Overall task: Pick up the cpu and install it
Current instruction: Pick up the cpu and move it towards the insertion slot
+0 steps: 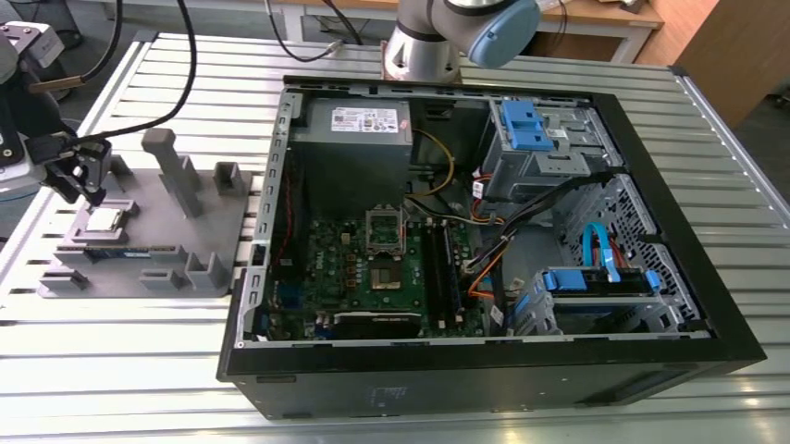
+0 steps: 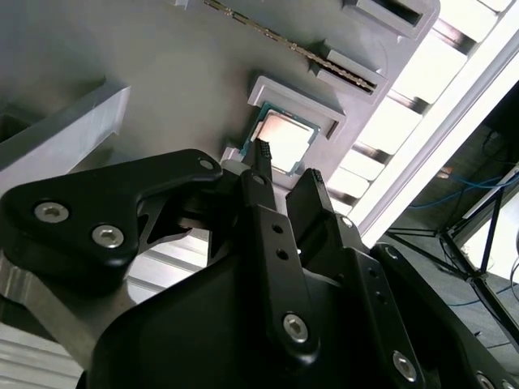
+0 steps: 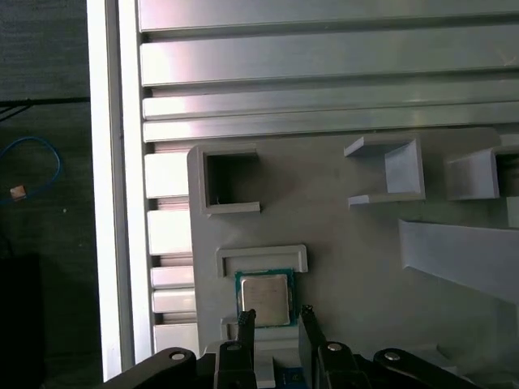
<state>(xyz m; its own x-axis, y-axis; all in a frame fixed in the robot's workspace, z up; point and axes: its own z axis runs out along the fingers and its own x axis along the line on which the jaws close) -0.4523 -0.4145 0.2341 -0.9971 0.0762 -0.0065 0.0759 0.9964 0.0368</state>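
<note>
high exterior view; both wrist views close above the tray (image 3: 349,271) (image 2: 162,57).

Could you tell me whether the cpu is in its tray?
In: the cpu lies flat in the tray recess; the gripper holds nothing.

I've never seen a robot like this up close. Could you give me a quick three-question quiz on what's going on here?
1. Fill the gap: in the exterior view, the grey holder tray lies to the ____ of the open computer case.
2. Pick one: the cpu lies A) inside the case, B) in a pocket of the tray, C) on the floor.
3. True or false: the claw is clamped on the cpu.

Key: 1 left. 2 B. 3 false: the claw is open, close over the cpu, not gripping it.
</note>
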